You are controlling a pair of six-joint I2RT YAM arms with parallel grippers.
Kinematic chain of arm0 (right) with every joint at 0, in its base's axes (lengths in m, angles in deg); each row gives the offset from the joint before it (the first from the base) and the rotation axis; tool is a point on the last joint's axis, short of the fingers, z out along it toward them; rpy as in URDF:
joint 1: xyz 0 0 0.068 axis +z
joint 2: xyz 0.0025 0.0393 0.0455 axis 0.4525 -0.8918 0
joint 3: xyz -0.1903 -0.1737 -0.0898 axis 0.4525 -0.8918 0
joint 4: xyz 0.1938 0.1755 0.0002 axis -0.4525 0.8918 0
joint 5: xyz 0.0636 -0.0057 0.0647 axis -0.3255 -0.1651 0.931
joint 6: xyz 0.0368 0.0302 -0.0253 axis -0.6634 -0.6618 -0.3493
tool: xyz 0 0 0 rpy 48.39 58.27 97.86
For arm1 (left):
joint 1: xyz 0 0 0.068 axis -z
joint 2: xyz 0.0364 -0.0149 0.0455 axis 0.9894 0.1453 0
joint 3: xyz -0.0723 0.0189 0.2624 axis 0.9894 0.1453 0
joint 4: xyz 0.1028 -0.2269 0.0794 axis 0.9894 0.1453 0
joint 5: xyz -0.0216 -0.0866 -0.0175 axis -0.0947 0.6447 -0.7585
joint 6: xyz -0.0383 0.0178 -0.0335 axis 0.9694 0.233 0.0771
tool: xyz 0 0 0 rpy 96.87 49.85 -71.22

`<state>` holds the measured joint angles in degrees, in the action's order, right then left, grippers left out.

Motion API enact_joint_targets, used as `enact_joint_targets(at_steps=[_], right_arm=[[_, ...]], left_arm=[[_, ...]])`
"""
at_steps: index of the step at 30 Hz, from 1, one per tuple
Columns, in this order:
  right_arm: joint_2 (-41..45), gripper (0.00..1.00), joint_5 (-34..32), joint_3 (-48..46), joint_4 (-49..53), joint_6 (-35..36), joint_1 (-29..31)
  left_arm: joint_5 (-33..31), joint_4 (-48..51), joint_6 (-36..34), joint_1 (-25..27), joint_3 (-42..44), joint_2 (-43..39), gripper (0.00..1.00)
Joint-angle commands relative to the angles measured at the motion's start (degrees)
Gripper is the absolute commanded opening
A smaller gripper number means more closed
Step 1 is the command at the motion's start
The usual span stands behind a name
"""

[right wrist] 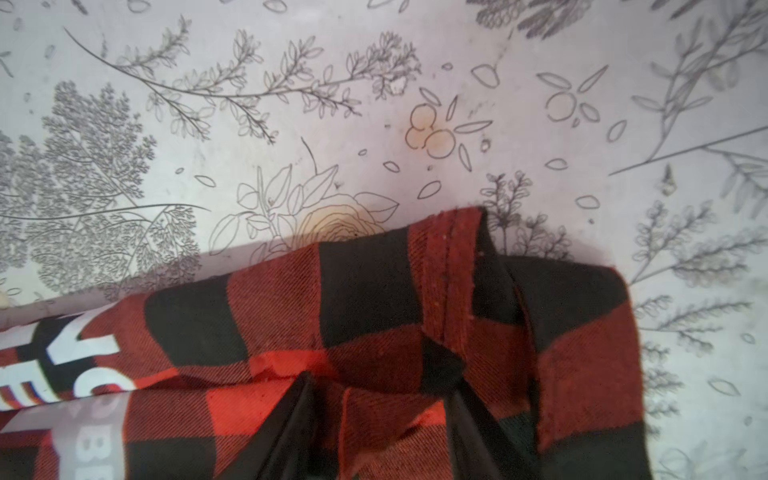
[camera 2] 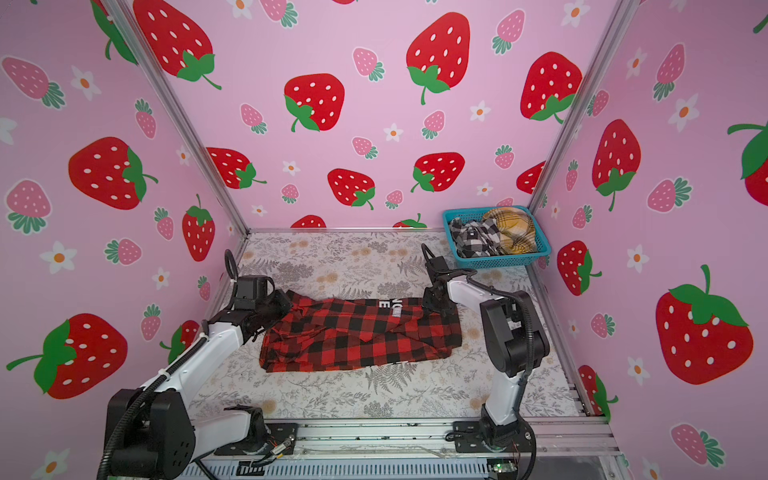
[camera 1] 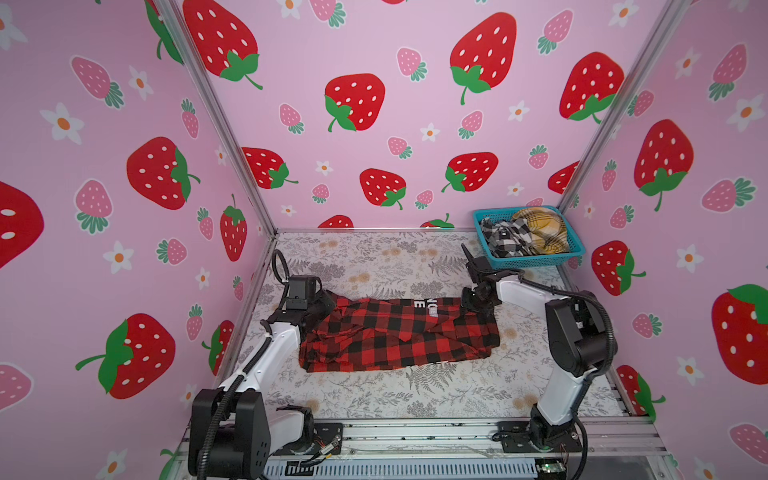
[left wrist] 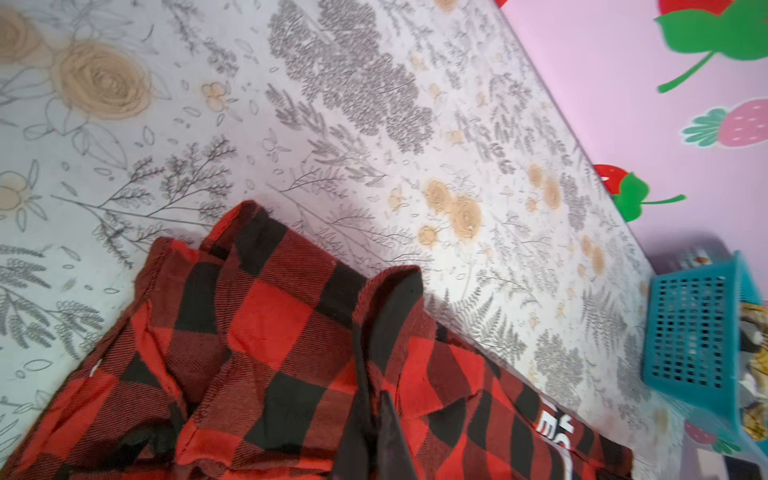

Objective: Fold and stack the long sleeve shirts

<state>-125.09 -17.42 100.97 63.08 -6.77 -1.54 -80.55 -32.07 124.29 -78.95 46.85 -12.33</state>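
Observation:
The red-and-black check shirt (camera 1: 399, 332) (camera 2: 361, 332) lies roughly folded across the middle of the table, white block letters showing at its far edge. My left gripper (camera 1: 322, 307) (left wrist: 384, 405) is at the shirt's left far corner, shut on a pinch of the red cloth (left wrist: 270, 353). My right gripper (camera 1: 478, 307) (right wrist: 380, 384) sits low over the right far corner; its jaws stand apart with a raised fold of the shirt (right wrist: 374, 311) between them. The black-and-white check shirt (camera 1: 505, 239) and the mustard-yellow plaid shirt (camera 1: 544, 230) lie crumpled in the basket.
A teal plastic basket (camera 1: 536, 262) (camera 2: 503, 262) (left wrist: 690, 332) stands at the back right corner. Pink strawberry walls close the table on three sides. The floral table cover (camera 1: 374, 395) shows bare in front of and behind the red shirt.

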Motion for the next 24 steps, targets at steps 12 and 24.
enact_joint_targets(at_steps=[12,24], right_arm=[[0.04,0.47,1.6,0.72,-0.12,0.01,-0.26],[2.64,0.48,3.02,0.42,0.2,-0.51,-0.31]], left_arm=[[-2.97,-2.39,4.54,-0.81,0.46,0.66,0.0],[-8.57,0.85,9.25,-0.87,8.9,-4.09,0.0]])
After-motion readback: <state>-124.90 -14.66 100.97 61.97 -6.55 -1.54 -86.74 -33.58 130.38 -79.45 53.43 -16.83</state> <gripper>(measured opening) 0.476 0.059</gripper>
